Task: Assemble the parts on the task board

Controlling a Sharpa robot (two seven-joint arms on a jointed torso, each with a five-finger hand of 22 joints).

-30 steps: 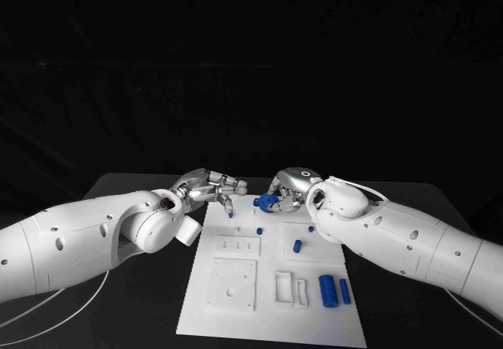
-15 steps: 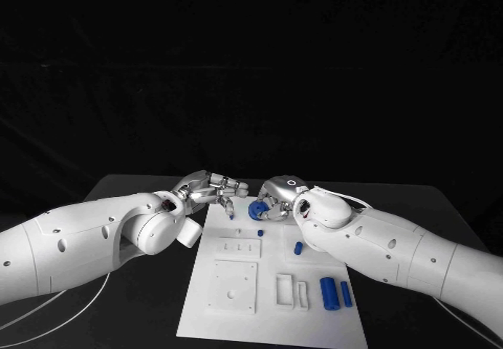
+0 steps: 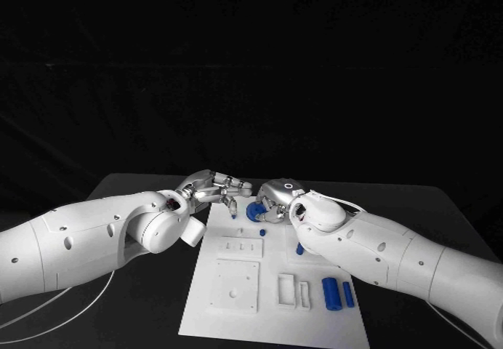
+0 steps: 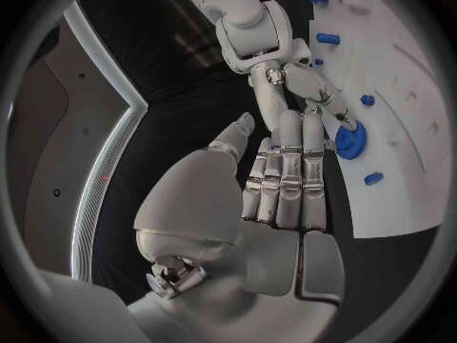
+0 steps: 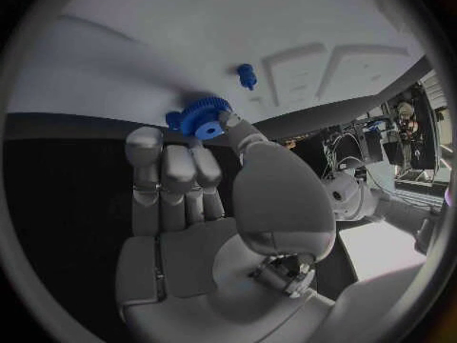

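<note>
Right hand (image 3: 275, 200) pinches the blue gear (image 3: 256, 211) between thumb and fingers (image 5: 167, 171) at the far end of the task board (image 3: 241, 305), over the board's far edge. Left hand (image 3: 213, 189) hovers just beside it, fingers (image 4: 290, 168) straight, close together and holding nothing. A small blue peg (image 3: 262, 232) stands on the board near the gear. Two blue cylinders (image 3: 337, 293) lie side by side on the board's near right part. The board rests on the black tabletop (image 3: 137, 320).
</note>
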